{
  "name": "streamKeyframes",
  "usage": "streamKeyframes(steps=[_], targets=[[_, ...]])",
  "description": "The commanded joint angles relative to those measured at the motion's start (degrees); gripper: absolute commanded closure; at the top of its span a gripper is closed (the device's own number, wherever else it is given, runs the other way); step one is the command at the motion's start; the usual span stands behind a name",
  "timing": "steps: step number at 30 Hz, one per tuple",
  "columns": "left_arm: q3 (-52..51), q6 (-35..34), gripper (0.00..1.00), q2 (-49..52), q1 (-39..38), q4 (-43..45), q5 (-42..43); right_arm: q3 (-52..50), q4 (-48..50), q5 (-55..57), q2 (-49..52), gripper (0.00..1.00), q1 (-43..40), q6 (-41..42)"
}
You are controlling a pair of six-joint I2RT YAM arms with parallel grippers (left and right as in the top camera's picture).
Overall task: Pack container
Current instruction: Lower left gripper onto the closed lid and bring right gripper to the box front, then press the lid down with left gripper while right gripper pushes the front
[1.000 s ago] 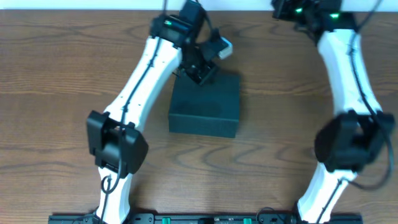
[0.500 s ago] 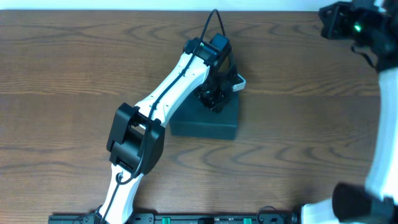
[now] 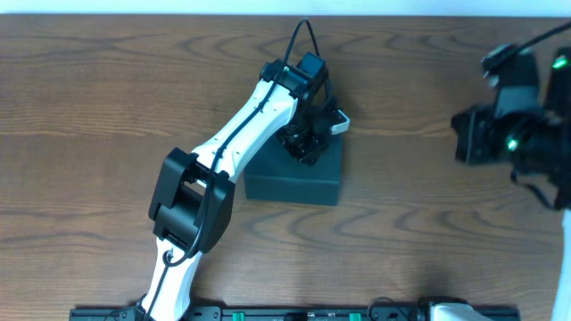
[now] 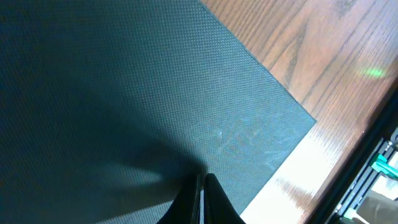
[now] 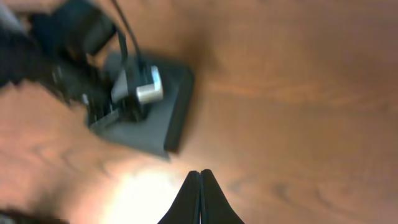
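Note:
The container (image 3: 294, 178) is a dark teal-black square box, lid shut, in the middle of the wooden table. My left gripper (image 3: 308, 143) hangs over its near right part. In the left wrist view the fingertips (image 4: 204, 186) are shut together with nothing between them, just above the box's textured lid (image 4: 124, 93). My right gripper (image 5: 200, 177) is shut and empty, high above bare table at the right side. The right wrist view shows the box (image 5: 161, 124) and the left arm far off, blurred. In the overhead view only the right wrist's body (image 3: 513, 134) shows.
The wooden table (image 3: 89, 107) carries only the box. The front rail (image 3: 294, 314) runs along the near edge. No snack packets show in any view.
The left arm has swung from the box's far edge to over its right part. The right arm has swept from the back of the table down to the right side.

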Motion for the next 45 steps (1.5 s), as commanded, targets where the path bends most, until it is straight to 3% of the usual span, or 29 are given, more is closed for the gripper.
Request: streamKeyframes(steps=[1, 5, 13, 20, 22, 26, 36, 45], targets=[[-2.3, 0.4, 0.94, 2.2, -0.4, 0.2, -1.0, -5.4, -0.4, 4.0, -5.6, 0.98, 3.7, 1.3], [-2.3, 0.4, 0.94, 2.2, -0.4, 0.5, -1.0, -22.3, 6.3, 3.1, -16.4, 0.98, 7.8, 6.9], [-2.3, 0.4, 0.94, 2.2, -0.4, 0.5, -1.0, -71.4, 38.0, -6.6, -41.6, 0.98, 16.1, 25.2], [-2.3, 0.4, 0.94, 2.2, -0.4, 0.5, -1.0, -97.5, 70.0, -5.8, -42.9, 0.99, 23.9, 42.8], [-2.3, 0.4, 0.94, 2.2, -0.4, 0.5, -1.0, -101.0, 76.9, -0.9, -40.9, 0.98, 26.0, 47.8], [-2.3, 0.4, 0.94, 2.2, -0.4, 0.5, -1.0, -103.1, 88.1, 4.8, -33.9, 0.99, 30.4, 49.6], [-2.3, 0.4, 0.94, 2.2, -0.4, 0.5, -1.0, -102.3, 114.7, 12.5, -5.7, 0.98, 34.4, 54.0], [-2.3, 0.4, 0.94, 2.2, -0.4, 0.5, -1.0, -97.3, 119.8, 15.7, 5.3, 0.99, 34.4, 53.9]])
